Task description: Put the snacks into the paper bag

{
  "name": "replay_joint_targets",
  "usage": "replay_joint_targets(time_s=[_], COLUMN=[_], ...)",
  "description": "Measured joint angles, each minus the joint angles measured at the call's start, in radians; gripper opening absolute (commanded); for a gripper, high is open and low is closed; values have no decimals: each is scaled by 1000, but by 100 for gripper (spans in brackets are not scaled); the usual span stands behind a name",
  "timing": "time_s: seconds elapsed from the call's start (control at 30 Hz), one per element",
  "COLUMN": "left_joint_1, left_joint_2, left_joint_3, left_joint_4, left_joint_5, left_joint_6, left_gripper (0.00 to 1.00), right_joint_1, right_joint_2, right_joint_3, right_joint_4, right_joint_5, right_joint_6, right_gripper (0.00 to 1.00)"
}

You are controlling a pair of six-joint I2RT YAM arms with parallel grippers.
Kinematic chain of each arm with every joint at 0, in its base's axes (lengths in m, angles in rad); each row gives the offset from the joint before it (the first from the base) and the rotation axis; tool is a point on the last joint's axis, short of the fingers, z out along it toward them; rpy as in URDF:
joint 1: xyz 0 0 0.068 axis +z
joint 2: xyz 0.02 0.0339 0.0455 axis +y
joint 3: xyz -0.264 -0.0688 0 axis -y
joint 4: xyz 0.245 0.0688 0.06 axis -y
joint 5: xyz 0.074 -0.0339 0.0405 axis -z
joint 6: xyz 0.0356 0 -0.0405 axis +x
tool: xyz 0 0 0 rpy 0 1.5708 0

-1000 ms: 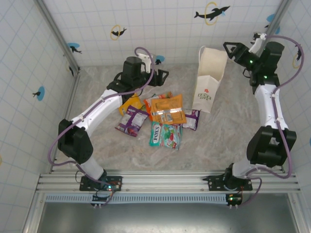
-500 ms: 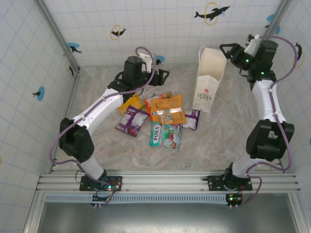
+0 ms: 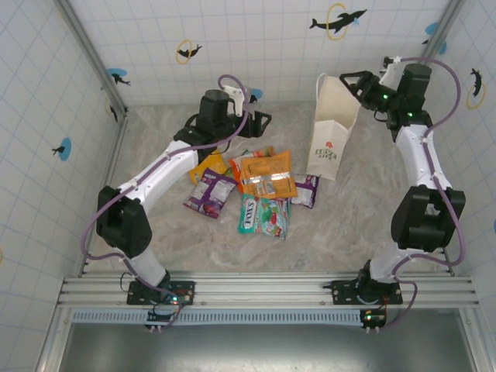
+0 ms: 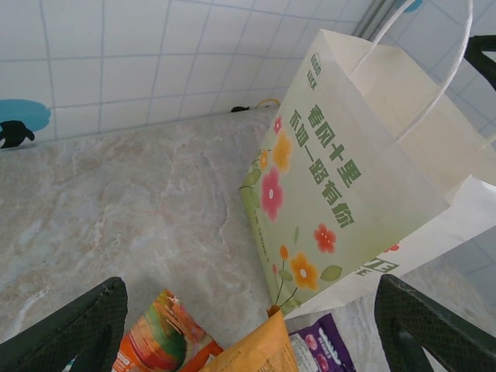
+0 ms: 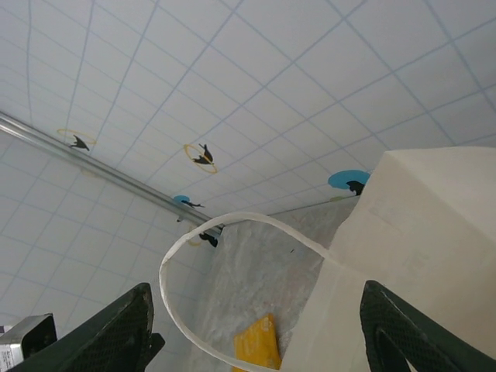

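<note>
Top: paper bag standing far right on surface, snacks piled just left of its base. Left tool over pile's far edge; right tool at bag mouth. L wrist: spread wide, empty. R wrist: spread, bag handle btwn fingers, ungripped.

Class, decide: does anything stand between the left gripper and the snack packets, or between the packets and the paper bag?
Nothing visible does. Bare table separates the open left gripper from the snack packets, and the paper bag stands right beside them. The right gripper hovers at the bag's mouth, though.
</note>
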Motion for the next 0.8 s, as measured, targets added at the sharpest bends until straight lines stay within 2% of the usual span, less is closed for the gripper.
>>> replay_joint_targets(time_s=[0.07,0.1,0.13,0.27,0.33,0.47,0.8], left_joint_1=[0,0,0,0,0,0,-7], left_joint_2=[0,0,0,0,0,0,100], left_joint_3=[0,0,0,0,0,1,137], left_joint_4=[0,0,0,0,0,2,92], left_joint_5=[2,2,2,3,5,24,148], left_joint_6=[0,0,0,0,0,0,-63], left_gripper=[84,84,85,84,84,83,84], right_joint_1=[9,12,14,15,16,24,122], right_joint_2=[0,-1,-2,-9,-13,-18,-37], right_joint_3=[0,0,0,0,0,7,48], right_joint_4=[0,0,0,6,7,1,-26], right_joint_5=[0,0,1,15,19,23,13], right_joint_6=[0,0,-2,-7,-6,-5,-39], right_gripper=[71,68,61,19,7,0,0])
